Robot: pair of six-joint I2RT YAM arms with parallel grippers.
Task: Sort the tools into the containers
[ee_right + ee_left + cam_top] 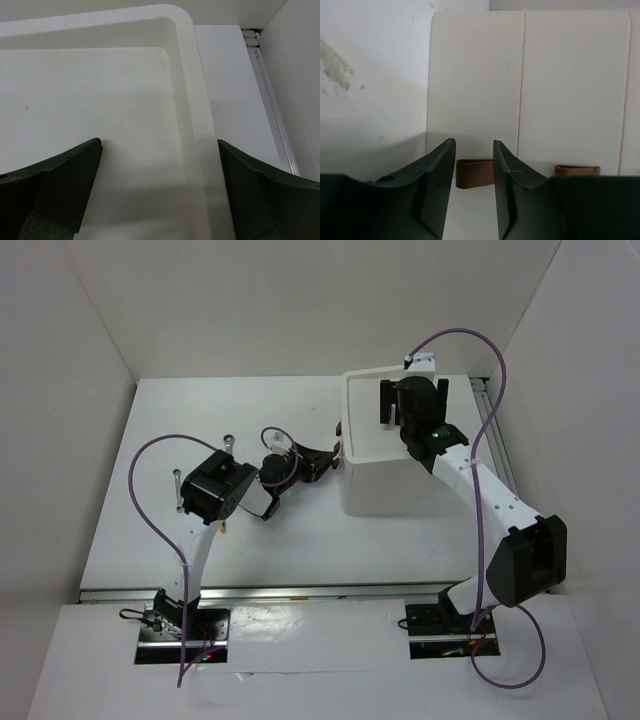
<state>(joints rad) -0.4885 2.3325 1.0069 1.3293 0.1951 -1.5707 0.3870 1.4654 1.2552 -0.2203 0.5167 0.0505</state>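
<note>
The box unit [390, 490] is standing straight ahead of the left fingers [437, 170], its drawer fronts filling their view, and one drawer knob [472, 173] is sitting in the gap between them. The fingers are standing partly apart, but whether their pads are already pinching the knob cannot be told. The likely trouble here is a shallow or off-centre hold: the knob is looking low and smooth, so a pull could be slipping off it, or dragging the whole box across the table [280, 550] instead of opening the drawer. A second knob [577, 170] is lying just to the right of these fingers, near enough that a sideways drift could be catching the wrong drawer. The top tray [192, 75] is lying directly under the right fingers [65, 170], which are spread wide and holding nothing. Its raised rim is running between them, closer to the right one, and a descent there could be clipping it. Two silver wrenches [230, 443] [178, 490] are lying on the table well behind the left fingers, beside that arm, so a drawer sliding out is getting bare table. The arm swinging back risks sweeping them.
</note>
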